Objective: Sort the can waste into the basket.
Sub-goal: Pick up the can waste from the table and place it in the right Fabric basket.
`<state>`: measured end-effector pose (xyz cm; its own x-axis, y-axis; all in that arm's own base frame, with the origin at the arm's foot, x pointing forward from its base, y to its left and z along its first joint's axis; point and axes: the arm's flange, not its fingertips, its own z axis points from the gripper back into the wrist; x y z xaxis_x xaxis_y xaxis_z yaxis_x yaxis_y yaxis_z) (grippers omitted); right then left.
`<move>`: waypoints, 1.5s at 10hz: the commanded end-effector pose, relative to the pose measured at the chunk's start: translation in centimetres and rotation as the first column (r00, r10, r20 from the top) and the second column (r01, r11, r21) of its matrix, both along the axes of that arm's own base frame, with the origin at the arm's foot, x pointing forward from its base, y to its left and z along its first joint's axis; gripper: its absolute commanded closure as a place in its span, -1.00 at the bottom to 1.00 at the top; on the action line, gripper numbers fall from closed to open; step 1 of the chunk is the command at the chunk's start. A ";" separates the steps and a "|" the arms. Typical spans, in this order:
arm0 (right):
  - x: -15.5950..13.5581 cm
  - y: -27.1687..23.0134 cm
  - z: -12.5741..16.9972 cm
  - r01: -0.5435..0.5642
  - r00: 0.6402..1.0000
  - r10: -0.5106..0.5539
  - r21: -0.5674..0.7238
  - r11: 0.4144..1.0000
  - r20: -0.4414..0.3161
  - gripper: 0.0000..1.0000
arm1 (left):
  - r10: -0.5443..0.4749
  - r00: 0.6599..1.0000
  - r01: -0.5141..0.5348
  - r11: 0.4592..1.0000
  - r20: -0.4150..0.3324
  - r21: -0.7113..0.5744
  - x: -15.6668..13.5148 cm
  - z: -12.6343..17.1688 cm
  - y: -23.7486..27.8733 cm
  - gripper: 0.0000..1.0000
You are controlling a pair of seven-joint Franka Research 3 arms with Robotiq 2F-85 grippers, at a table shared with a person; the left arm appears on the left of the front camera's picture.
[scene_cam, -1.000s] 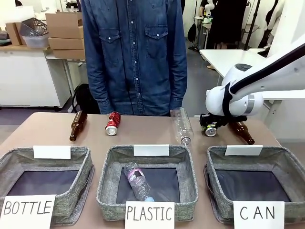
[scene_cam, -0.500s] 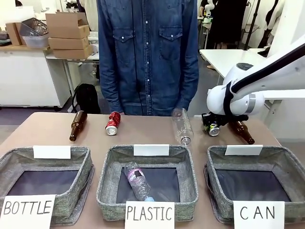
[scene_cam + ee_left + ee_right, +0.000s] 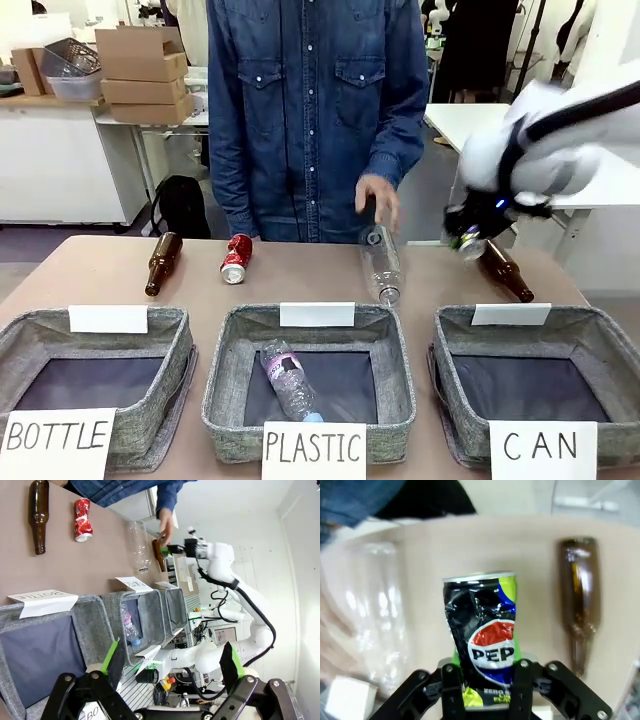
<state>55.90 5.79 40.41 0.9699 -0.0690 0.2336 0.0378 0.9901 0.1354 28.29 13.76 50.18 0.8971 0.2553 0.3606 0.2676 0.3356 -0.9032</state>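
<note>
Though blurred in front view, right end effector (image 3: 468, 238) clamps dented dark can (image 3: 482, 630), base visible; left end effector (image 3: 172, 657) wide.

Flat on table (image 3: 80, 270), far side: left brown bottle (image 3: 164, 262), right brown bottle (image 3: 506, 271), clear bottle (image 3: 380, 263) between, neck toward PLASTIC bin (image 3: 222, 370). Inside that bin, small bottle (image 3: 288, 380). Beside it, BOTTLE bin (image 3: 186, 350). Boxes (image 3: 143, 70) behind.
</note>
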 end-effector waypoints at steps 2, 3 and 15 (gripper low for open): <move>-10.5 -7.0 10.8 0.058 0.998 -0.057 0.026 0.998 -0.030 1.00 | -0.011 1.000 0.011 1.000 0.017 -0.003 -0.1 0.0 0.1 -1.00; -14.2 -8.7 13.1 0.047 0.999 -0.045 0.088 0.995 -0.025 1.00 | -0.011 1.000 0.011 1.000 0.017 -0.003 -0.1 0.0 0.1 -1.00; -28.6 -12.7 11.5 -0.458 0.848 0.509 0.281 0.843 -0.146 1.00 | -0.011 1.000 0.011 1.000 0.017 -0.003 -0.1 0.0 0.1 -1.00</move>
<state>26.70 -6.20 51.44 0.9359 0.3446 0.0734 -0.3429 0.8428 0.4148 28.28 13.79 50.19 0.8972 0.2554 0.3604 0.2672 0.3359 -0.9032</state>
